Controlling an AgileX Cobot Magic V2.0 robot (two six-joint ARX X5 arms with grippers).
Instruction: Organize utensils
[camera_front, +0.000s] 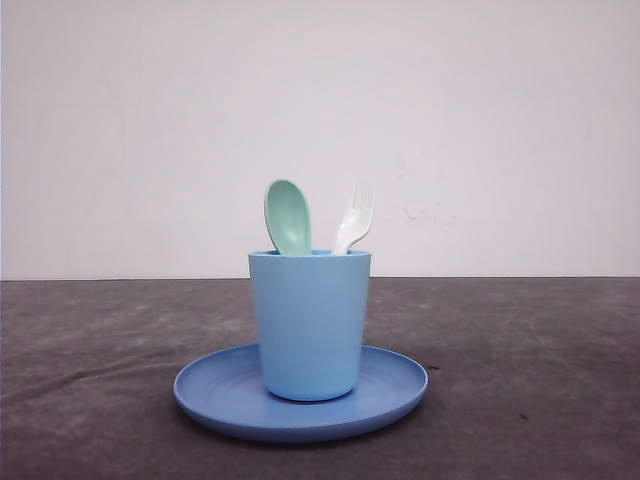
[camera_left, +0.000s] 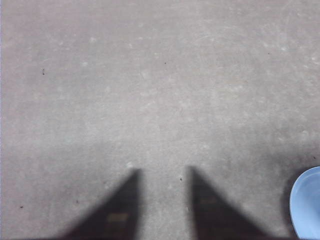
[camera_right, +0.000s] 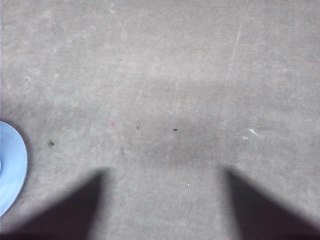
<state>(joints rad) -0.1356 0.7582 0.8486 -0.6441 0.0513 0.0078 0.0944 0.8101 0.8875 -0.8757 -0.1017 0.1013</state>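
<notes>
On the grey table, at the middle of the front view, a round blue plate carries a light blue cup standing upright at its centre. Both utensils stand inside the cup with their working ends up: the mint-green spoon leans at the left side, its oval bowl rising above the rim, and the small white fork rises at the right side, its tines tilted slightly to the right. The two do not touch above the rim. A plain pale wall stands behind the table. From the left wrist camera, the left gripper hangs over bare table with its two dark fingers moderately parted and nothing between them; an edge of the blue plate shows nearby. From the right wrist camera, the right gripper also hangs over bare table, its fingers spread wide and holding nothing, with the plate's rim off to one side.
</notes>
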